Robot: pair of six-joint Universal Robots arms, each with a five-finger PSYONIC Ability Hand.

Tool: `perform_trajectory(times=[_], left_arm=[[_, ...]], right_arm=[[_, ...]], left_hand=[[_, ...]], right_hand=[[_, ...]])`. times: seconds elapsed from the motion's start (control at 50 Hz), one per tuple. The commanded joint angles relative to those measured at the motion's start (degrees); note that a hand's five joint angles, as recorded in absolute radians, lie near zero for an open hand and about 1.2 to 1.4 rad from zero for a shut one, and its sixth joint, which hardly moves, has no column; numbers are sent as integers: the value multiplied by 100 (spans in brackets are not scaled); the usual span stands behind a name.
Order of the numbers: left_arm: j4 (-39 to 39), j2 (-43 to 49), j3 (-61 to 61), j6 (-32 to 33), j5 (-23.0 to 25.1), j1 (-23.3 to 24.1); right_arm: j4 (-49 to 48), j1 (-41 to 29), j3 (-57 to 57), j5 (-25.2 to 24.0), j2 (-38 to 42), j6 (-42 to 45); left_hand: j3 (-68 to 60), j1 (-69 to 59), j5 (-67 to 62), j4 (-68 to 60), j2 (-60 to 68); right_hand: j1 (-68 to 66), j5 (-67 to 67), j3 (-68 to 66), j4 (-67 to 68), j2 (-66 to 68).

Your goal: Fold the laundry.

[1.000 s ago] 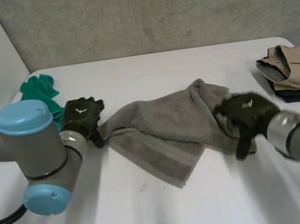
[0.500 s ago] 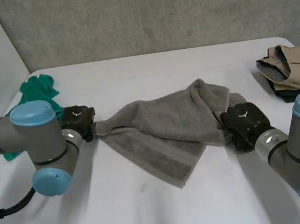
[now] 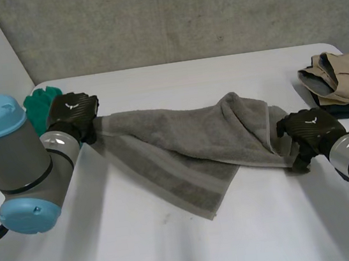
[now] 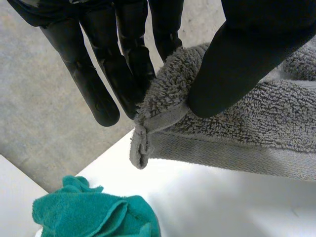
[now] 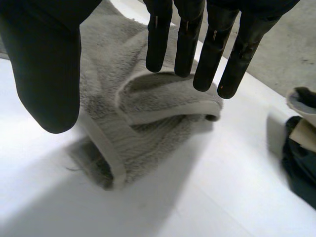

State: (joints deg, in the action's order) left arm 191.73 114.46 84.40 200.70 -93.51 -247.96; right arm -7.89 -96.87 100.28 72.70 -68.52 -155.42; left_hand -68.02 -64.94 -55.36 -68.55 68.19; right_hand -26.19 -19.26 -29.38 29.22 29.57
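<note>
status: early. the grey towel lies across the middle of the table, strung out left to right. it's rumpled, with one flap doubled over at a slant toward the near side, so no clean fold yet. my read: this is the spread/straighten step. squaring it flat and all the actual folds are left. the green cloth at far left and the tan garment on a dark garment at far right sit bunched, so those look undone too.

left hand: clamped on the towel's left corner. right hand: at the towel's right end, over the bunched edge.

view differences:
- head view gives the overall lay, but the backs of the hands hide both grips.
- left wrist view shows the pinch. the thumb presses the hemmed corner against the fingers, and the corner tip pokes out past them. the green cloth is on the table just beyond.
- right wrist view shows straight fingers and the thumb spread wide, with nothing pinched between. the towel's right end sits under the palm as a rolled-over hem. the fingertips are at or just above it; can't tell if they touch. so the right hand is apart, not gripping, though the head view alone could read as a hold.
</note>
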Motion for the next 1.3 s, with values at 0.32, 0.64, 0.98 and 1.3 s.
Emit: perform_trajectory(times=[0.32, 0.64, 0.98, 1.3], left_arm=[[-206, -20, -3, 4, -1, 20], [-1797, -1541, 340, 1268, 25, -33], [-155, 673, -1451, 2641, -141, -24], [2950, 999, -3108, 2158, -326, -95]], right_arm=[[-468, 142, -676, -151, 955, 513], [2975, 459, -1695, -72, -1146, 2032], [1753, -209, -3951, 956, 1155, 2957], [-2815, -403, -4702, 1018, 1104, 2008]], left_hand=[[-1198, -1506, -1464, -1145, 1181], [-1198, -1506, -1464, -1145, 1181], [-1198, -1506, -1464, -1145, 1181], [-1198, -1506, -1464, -1145, 1181]], right_hand=[[-5381, -5074, -5062, 5078, 5043], [-5381, -5074, -5062, 5078, 5043], [-5381, -5074, -5062, 5078, 5043], [-5381, -5074, -5062, 5078, 5043]])
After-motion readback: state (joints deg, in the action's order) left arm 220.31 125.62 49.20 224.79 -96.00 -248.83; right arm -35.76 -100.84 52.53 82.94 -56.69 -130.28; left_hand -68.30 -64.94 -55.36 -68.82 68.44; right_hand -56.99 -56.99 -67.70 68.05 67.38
